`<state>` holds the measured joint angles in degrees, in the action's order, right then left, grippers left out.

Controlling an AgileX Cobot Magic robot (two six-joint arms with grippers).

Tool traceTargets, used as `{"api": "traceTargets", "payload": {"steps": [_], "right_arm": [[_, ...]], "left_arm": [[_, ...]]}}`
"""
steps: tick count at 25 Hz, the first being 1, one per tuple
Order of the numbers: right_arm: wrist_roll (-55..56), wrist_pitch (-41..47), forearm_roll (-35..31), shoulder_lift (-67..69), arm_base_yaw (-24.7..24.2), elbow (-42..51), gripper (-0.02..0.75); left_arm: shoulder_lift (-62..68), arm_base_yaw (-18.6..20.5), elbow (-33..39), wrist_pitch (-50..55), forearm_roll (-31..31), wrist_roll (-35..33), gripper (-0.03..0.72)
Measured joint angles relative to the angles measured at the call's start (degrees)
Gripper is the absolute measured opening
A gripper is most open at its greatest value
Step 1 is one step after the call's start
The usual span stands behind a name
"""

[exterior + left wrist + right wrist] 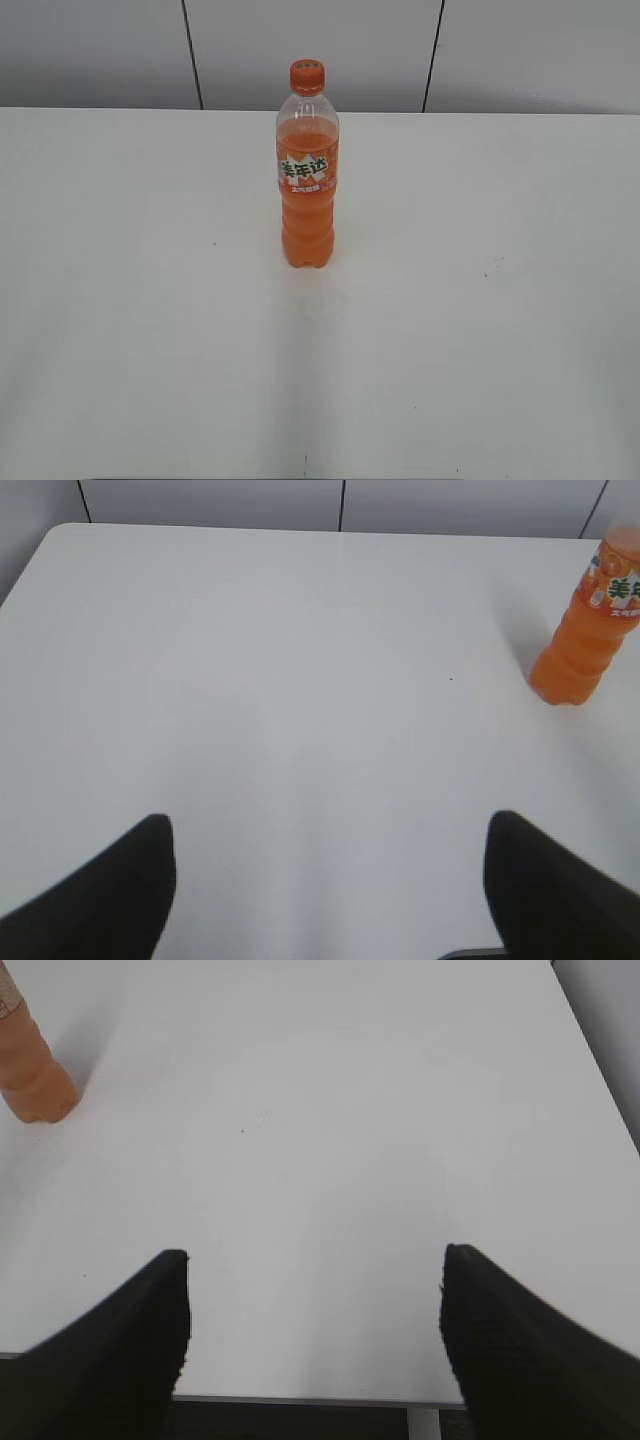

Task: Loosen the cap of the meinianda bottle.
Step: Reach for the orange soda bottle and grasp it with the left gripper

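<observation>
clear glossy plastic bottle (307, 190), ribbed plastic cap (307, 76), smooth matt table (150, 300)

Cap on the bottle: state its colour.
The cap is orange, clearest in the exterior view.

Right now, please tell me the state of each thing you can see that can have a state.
meinianda bottle: upright on the table, not held, mostly full of orange drink.
cap: still on the bottle's neck.
left gripper: open, empty, away from the bottle.
right gripper: open, empty, away from the bottle.
</observation>
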<state>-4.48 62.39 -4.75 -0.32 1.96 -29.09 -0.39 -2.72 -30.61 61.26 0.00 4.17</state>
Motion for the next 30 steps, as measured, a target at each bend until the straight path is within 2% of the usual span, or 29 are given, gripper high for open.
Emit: {"api": "traceTargets", "payload": {"steps": [12,16,20,24,30], "right_arm": [[0.0,0.0,0.0,0.0,0.0,0.0,0.585],[0.0,0.0,0.0,0.0,0.0,0.0,0.585],[0.0,0.0,0.0,0.0,0.0,0.0,0.585],[0.0,0.0,0.0,0.0,0.0,0.0,0.585],[0.0,0.0,0.0,0.0,0.0,0.0,0.585]], "left_arm": [[0.0,0.0,0.0,-0.2,0.6,0.0,0.572],[0.0,0.0,-1.3,-4.0,0.0,-0.8,0.572],[3.6,0.0,-3.5,-11.9,0.6,-3.9,0.572],[12.1,0.0,-4.0,-24.5,0.3,-6.9,0.572],[30.8,0.0,-4.1,-50.3,0.9,-7.6,0.572]]}}
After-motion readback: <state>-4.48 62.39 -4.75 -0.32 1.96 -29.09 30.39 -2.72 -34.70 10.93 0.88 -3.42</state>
